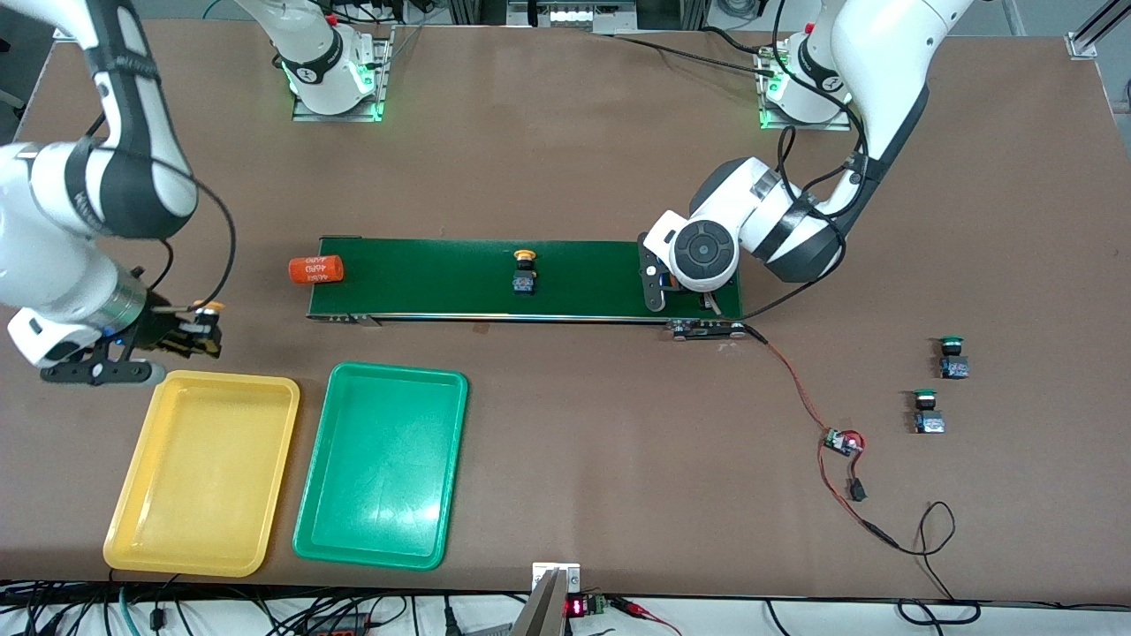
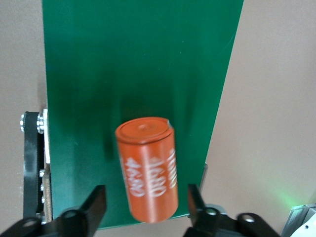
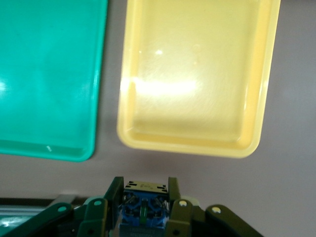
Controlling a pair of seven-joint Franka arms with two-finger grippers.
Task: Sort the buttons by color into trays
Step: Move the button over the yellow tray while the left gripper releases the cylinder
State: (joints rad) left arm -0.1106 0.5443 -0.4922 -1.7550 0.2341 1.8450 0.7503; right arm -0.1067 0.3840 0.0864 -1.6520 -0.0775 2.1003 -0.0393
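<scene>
A: What do the two arms look like?
B: Glossy white shells with black bands at the joints. Each base is ringed black and sits on a metal plate lit green at the edge.

A: And the wrist of the left arm [image 1: 778, 221]?
B: A round grey cap with a dark centre disc. Black cables loop along its forearm.

A: And the right arm [image 1: 79, 221]?
B: A thin black cable arcs from its forearm to its wrist, above a silver ring.

A: The claws?
B: The left claw [image 2: 147, 205] and the right claw [image 3: 145, 197] are black linkage bars pinned with round silver screws.
</scene>
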